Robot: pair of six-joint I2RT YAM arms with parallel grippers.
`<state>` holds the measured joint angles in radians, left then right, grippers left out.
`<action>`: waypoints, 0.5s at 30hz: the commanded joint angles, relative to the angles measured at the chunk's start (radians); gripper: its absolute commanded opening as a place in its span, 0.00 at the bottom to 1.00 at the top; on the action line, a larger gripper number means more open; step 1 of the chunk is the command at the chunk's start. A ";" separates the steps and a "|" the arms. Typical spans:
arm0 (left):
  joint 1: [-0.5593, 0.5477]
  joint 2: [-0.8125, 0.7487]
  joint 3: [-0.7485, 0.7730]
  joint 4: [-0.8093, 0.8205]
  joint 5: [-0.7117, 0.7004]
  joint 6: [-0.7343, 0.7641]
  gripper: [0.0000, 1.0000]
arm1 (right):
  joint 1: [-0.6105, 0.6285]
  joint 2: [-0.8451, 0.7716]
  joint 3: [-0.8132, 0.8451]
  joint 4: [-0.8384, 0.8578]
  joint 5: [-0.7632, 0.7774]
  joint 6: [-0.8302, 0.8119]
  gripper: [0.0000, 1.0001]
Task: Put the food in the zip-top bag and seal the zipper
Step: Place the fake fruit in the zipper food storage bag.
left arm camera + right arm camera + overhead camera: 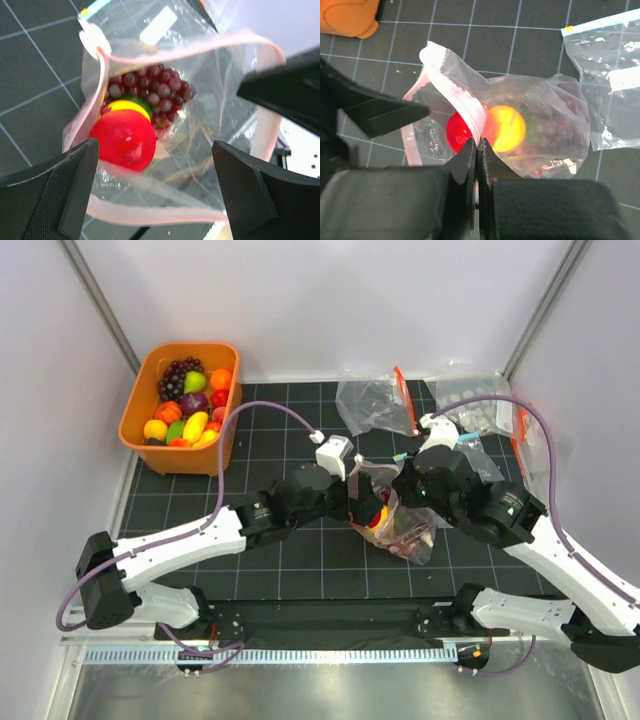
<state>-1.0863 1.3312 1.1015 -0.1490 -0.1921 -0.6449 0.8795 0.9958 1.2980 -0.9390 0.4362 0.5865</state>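
On the mat (pixel 300 560), well apart from the tub (pixel 185 460), the bag (pixel 405 525) is lying open. The right gripper (pixel 477 150) is clamping its zipper (pixel 467 105). The left gripper (pixel 155 150) is hanging spread wide at the mouth. Grapes (pixel 155 90), a red piece (pixel 125 140) and a yellow piece (pixel 506 127) are sitting inside.

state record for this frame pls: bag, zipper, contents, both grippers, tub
bag: zip-top bag at mat centre, mouth open
zipper: zipper unsealed
in bag: red piece, yellow piece, purple grapes
left gripper: open, over the bag mouth
right gripper: shut on the zipper strip
tub: orange tub far left, holds more toy food
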 commanded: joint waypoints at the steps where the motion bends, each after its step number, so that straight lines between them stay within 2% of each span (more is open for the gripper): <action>1: -0.012 -0.061 0.058 -0.072 -0.001 0.025 0.99 | -0.002 -0.022 -0.017 -0.003 0.050 0.022 0.01; 5: -0.012 -0.104 0.122 -0.213 -0.044 0.039 0.96 | -0.004 -0.036 -0.029 0.002 0.056 0.024 0.01; 9: -0.012 -0.165 0.106 -0.360 -0.176 0.037 0.95 | -0.002 -0.045 -0.029 -0.004 0.059 0.024 0.01; 11: -0.012 -0.190 0.075 -0.382 -0.224 0.031 0.96 | -0.004 -0.045 -0.028 -0.003 0.059 0.026 0.01; 15: -0.011 -0.156 0.070 -0.383 -0.210 0.036 0.94 | -0.002 -0.039 -0.019 -0.001 0.056 0.027 0.01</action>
<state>-1.0954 1.1431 1.1793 -0.4801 -0.3580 -0.6216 0.8795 0.9688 1.2686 -0.9516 0.4660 0.5999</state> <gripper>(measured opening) 0.946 0.057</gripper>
